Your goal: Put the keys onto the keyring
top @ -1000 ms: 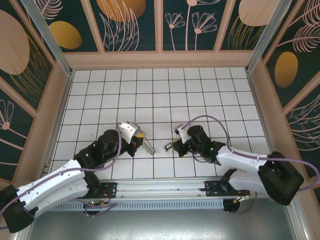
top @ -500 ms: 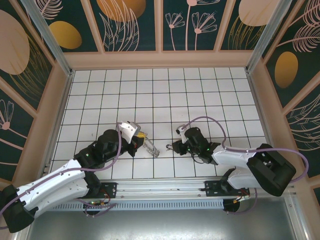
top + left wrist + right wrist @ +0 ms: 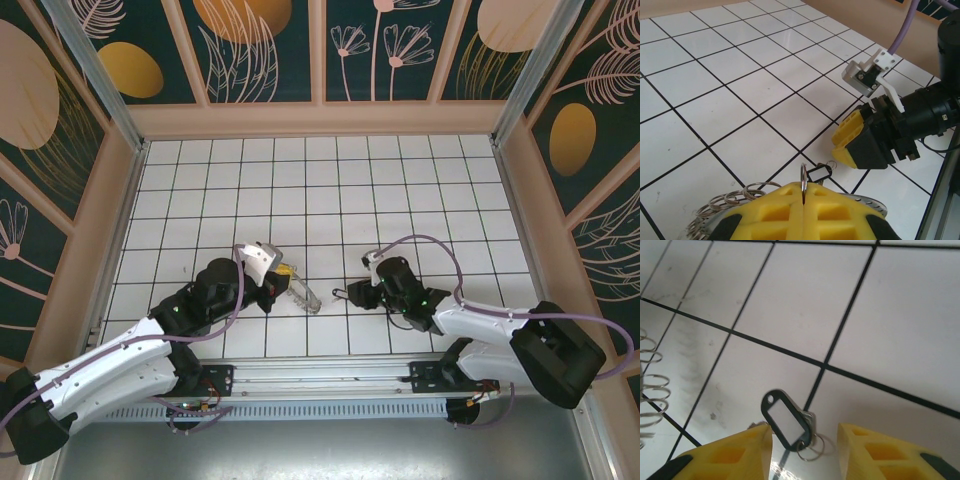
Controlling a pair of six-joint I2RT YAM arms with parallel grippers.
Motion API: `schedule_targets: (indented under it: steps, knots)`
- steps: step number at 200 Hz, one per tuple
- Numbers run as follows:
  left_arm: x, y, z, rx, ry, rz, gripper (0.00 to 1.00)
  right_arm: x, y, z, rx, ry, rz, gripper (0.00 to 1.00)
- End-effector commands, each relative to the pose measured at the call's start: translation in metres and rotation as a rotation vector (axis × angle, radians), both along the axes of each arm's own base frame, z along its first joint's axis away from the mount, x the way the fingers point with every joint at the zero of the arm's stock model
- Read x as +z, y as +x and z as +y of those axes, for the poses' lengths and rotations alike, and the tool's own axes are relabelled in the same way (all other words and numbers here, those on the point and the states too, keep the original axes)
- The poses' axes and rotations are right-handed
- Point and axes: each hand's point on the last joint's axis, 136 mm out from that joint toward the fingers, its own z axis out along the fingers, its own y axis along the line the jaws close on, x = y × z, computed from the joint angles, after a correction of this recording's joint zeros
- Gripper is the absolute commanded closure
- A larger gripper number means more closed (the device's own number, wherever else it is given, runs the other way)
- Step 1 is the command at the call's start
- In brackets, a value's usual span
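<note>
On the left, the left gripper (image 3: 803, 192) has its jaws pressed together on a small ring of the keyring (image 3: 305, 297). The ring stands on edge between them, with small rings fanned out low beside it over the white tiled desk (image 3: 300, 180). Just to the right, the black-framed key tag (image 3: 785, 422) lies flat on a tile line. The right gripper (image 3: 804, 434) straddles it, jaws parted a little, one yellow finger (image 3: 875, 450) on either side of the tag.
</note>
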Motion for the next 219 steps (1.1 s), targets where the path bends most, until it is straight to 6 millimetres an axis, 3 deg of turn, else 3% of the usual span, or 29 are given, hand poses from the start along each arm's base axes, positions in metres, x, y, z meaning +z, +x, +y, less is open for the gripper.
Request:
schedule_targets:
  steps: [1,60,103,149,219]
  knots:
    - [0.029,0.002,-0.008,-0.024,-0.064,-0.072,1.00,-0.010,-0.007,-0.007,-0.053,0.026,0.104,0.62]
    - [0.031,0.003,-0.006,-0.025,-0.050,-0.110,1.00,-0.009,-0.012,-0.002,-0.089,0.113,0.227,0.66]
    - [0.041,0.002,-0.001,-0.009,-0.088,-0.144,1.00,-0.023,-0.019,-0.006,-0.125,0.093,0.297,0.68]
    - [0.047,0.001,0.001,-0.007,-0.110,-0.163,1.00,-0.029,-0.014,-0.004,-0.153,0.083,0.319,0.61]
    - [0.045,0.000,0.000,-0.010,-0.114,-0.163,1.00,-0.031,-0.010,0.003,-0.180,0.129,0.356,0.65]
